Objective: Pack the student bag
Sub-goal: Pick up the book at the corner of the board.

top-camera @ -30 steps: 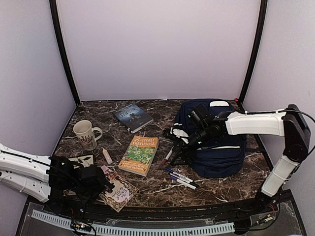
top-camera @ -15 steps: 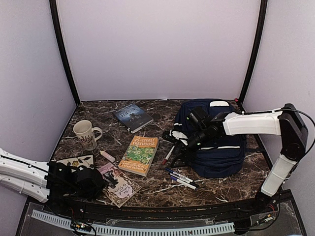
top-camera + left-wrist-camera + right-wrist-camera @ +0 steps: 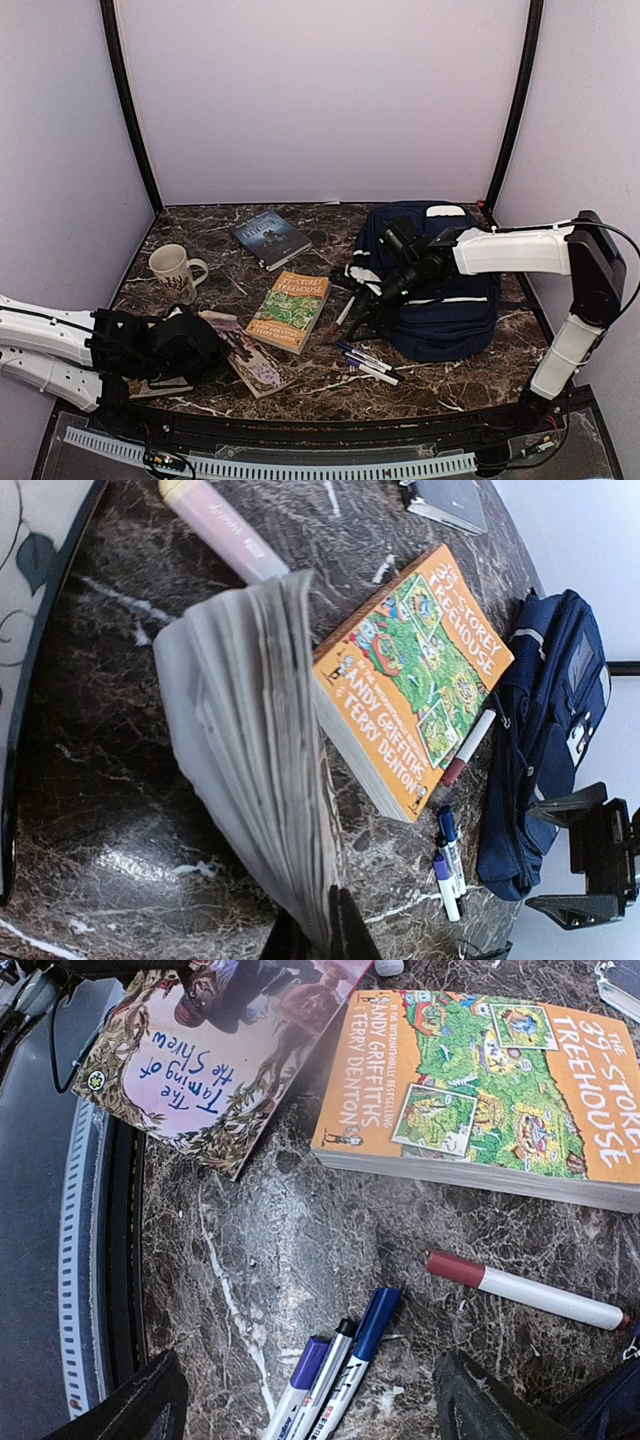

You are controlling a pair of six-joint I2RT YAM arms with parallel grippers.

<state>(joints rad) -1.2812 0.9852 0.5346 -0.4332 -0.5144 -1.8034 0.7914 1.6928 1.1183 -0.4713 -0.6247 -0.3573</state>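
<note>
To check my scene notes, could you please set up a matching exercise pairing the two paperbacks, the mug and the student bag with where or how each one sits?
Things:
1. Taming of the Shrew paperback
2. 39-Storey Treehouse book
3. mug
4. student bag

Places or states:
A. upright, at the left rear of the table
B. lying flat mid-table, orange cover up
C. one edge clamped in the left gripper
D. navy, on the right side

Pairs: 1-C; 2-B; 3-A; 4-D
</note>
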